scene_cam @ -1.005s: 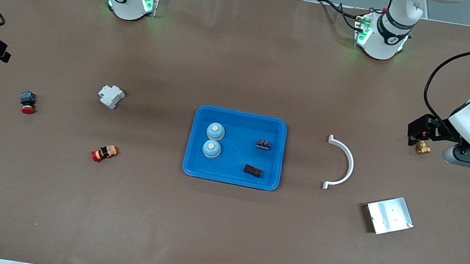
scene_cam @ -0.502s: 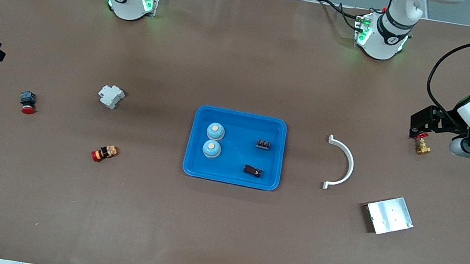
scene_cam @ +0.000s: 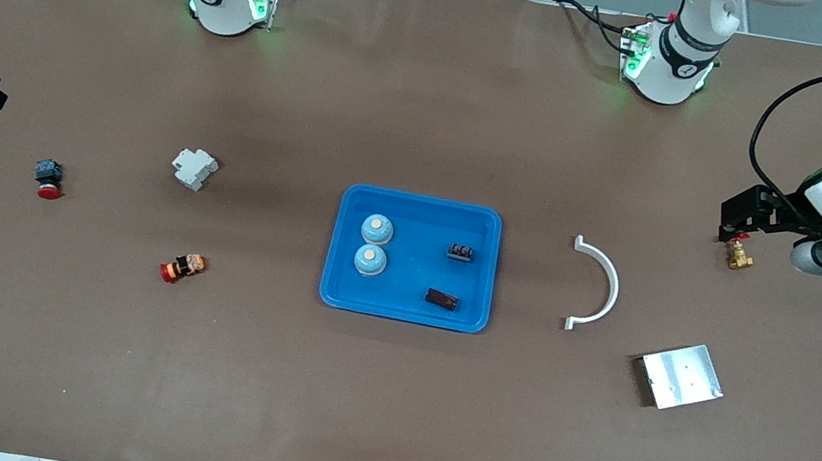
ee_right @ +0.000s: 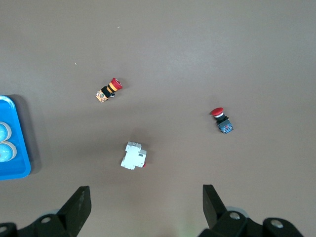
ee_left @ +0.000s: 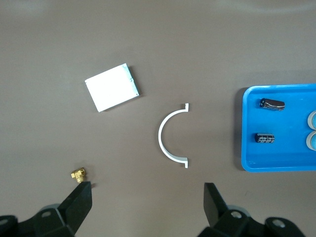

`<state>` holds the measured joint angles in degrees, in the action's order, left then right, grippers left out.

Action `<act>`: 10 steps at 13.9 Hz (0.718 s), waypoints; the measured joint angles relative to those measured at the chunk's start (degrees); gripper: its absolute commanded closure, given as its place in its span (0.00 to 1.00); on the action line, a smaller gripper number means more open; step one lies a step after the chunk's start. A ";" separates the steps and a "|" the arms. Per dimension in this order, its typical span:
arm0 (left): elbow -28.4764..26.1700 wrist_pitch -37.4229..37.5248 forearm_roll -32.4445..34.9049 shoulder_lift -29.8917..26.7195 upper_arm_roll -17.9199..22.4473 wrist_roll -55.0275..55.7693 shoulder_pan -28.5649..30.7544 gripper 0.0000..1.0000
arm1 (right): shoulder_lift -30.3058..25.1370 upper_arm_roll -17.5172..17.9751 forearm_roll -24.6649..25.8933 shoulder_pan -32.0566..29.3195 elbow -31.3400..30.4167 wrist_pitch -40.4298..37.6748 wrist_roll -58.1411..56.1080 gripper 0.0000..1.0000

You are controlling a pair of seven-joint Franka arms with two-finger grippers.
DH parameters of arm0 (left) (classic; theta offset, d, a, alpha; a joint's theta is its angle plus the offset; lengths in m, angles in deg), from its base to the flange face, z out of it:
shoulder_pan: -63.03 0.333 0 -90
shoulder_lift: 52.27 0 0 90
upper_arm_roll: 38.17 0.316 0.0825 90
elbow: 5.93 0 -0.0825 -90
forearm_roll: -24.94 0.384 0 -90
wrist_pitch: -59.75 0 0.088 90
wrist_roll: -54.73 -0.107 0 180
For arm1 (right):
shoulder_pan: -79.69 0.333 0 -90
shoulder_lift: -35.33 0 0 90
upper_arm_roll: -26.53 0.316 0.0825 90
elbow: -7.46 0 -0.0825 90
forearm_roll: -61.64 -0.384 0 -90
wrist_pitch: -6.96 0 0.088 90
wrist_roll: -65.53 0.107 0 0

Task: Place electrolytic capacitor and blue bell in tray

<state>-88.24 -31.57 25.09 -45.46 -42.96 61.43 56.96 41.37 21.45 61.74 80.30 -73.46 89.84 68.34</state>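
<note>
A: Since the blue tray point(scene_cam: 421, 211) is the landmark, what lies in it?

B: Two blue bells point(scene_cam: 376, 230) sit side by side in the part toward the right arm's end. Two dark capacitors point(scene_cam: 460, 253) lie toward the left arm's end. No writing can be read on any of them.

A: And around the tray?

B: Toward the left arm's end lie a white half-ring point(scene_cam: 599, 286), a silver plate point(scene_cam: 681, 376) and a small brass valve point(scene_cam: 739, 255). Toward the right arm's end lie a white breaker point(scene_cam: 193, 167), a red and orange button point(scene_cam: 182, 267) and a red push button point(scene_cam: 48, 179).

A: The grippers?

B: The left gripper point(ee_left: 148, 203) hangs over the valve's end of the table, well apart from the tray, its fingers spread and empty. The right gripper point(ee_right: 146, 203) hangs at the other end, also spread and empty.
</note>
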 measured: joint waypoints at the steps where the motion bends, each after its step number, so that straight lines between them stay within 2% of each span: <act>1: 0.01 -0.10 0.00 -0.05 0.03 0.00 0.00 0.00 | 0.00 0.00 0.00 0.00 0.00 0.07 0.00 0.00; 6: 0.01 -0.59 0.00 -0.26 0.05 0.00 0.00 0.00 | -0.59 -0.07 0.02 -0.34 -0.31 0.40 0.00 0.00; 10: 0.01 -1.24 0.00 -0.32 0.04 -0.04 -0.01 0.00 | -3.91 1.56 0.02 -2.82 -4.69 3.33 -0.01 0.00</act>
<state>-88.23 -32.81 25.09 -45.77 -42.92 61.39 56.95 37.46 23.02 61.75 77.48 -78.15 93.17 68.34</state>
